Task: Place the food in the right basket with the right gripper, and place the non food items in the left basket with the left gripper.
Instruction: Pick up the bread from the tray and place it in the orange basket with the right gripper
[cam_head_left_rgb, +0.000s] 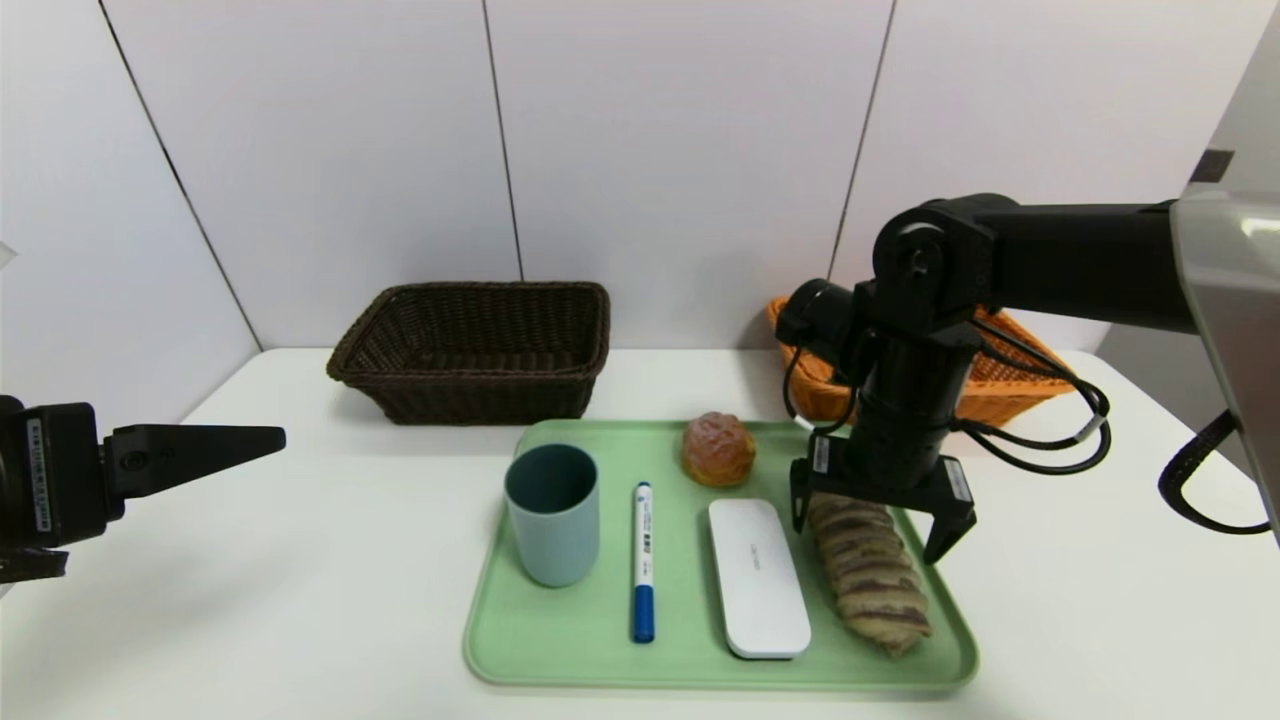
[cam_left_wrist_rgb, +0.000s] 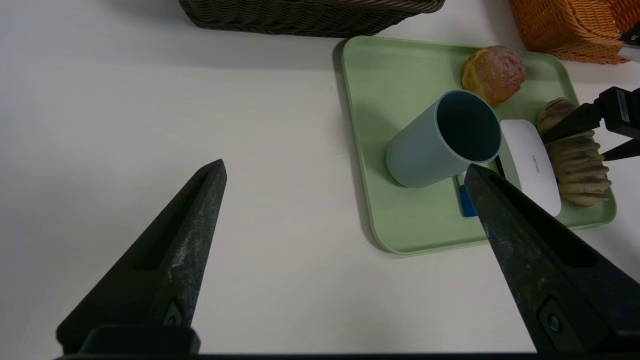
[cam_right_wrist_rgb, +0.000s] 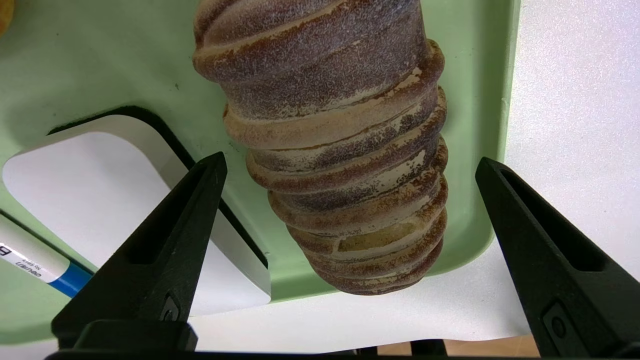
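A green tray holds a grey-blue cup, a white marker pen with blue cap, a flat white case, a round orange-pink bun and a long twisted bread loaf. My right gripper hangs open over the loaf's far end, one finger on each side, apart from the loaf. My left gripper is open above bare table, left of the tray. The dark brown basket stands back left, the orange basket back right behind the right arm.
White wall panels close off the back of the white table. The right arm's black cables loop in front of the orange basket. The tray's back left corner reaches right up to the brown basket.
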